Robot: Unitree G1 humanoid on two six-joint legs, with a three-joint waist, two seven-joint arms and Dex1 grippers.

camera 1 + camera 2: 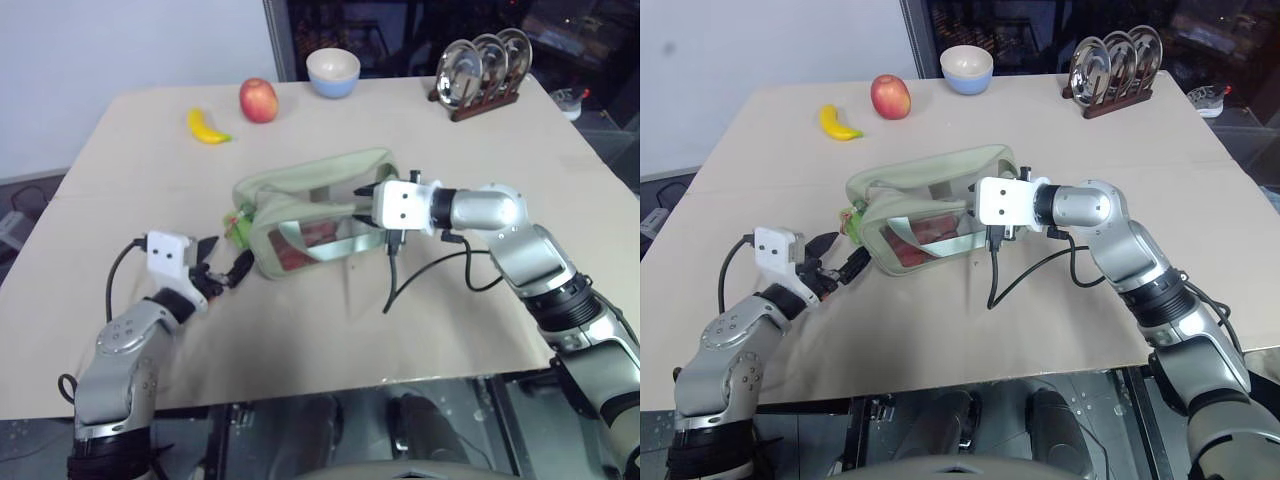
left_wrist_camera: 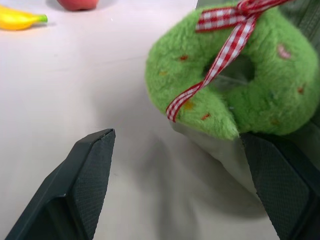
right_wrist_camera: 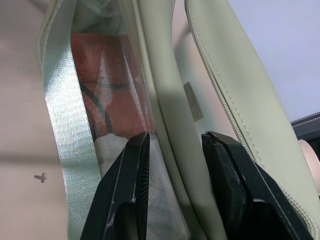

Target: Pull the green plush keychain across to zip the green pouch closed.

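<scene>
I see the green pouch point(image 1: 315, 215) lying near the middle of the surface point(image 1: 440, 130), its long axis running across my view, roughly from the left claw toward the right claw. The green plush keychain point(image 1: 237, 226) sits at the pouch's left end, against the end wall and just above the surface. In the left wrist view it reads as a fuzzy lime ring tied with a red-and-white checked ribbon point(image 2: 220, 55). My left claw point(image 1: 222, 265) is released, with its fingers spread wide; one finger point(image 2: 87, 172) lies clear on the bare surface and the other finger is close under the plush. The keychain lies just ahead of this claw and slightly toward the pouch, near but not yet between the fingers, so I judge the left arm to be the nearer one for the pull. My right claw point(image 3: 172, 150) is clenched on the pouch's right end, pinching the pale fabric wall beside the clear panel, with red contents point(image 3: 107, 100) visible behind it. I judge this grip as the anchor that keeps the pouch from sliding. The mouth looks open along the top. The coming move therefore depends on advancing the left claw until the plush sits between its fingers, then drawing it away from the pouch and the right claw.
</scene>
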